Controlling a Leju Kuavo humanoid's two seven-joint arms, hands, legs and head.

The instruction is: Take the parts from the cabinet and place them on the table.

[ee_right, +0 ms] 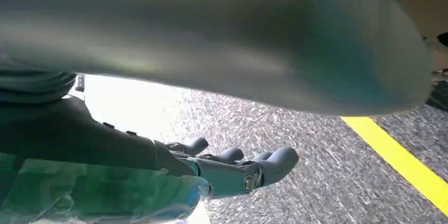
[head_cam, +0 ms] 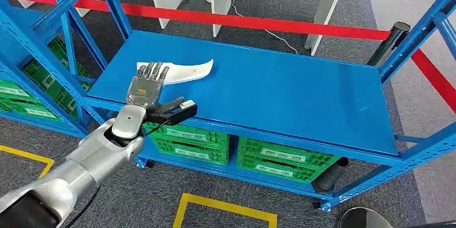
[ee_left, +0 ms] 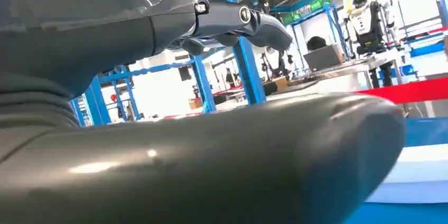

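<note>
The left arm [head_cam: 80, 169] rose from the near edge, its left hand [head_cam: 146, 89] spread flat with fingers apart, holding nothing, the fingertips over the near end of the white part [head_cam: 185, 71]. That part lay on the blue cabinet shelf [head_cam: 279, 93], toward its left end. It looked thin, stiff and light, probably smooth plastic, curved to a narrow tip; I'd take it across the broad end. The right hand [ee_right: 232, 171] hung over the floor, fingers loosely curled, empty.
</note>
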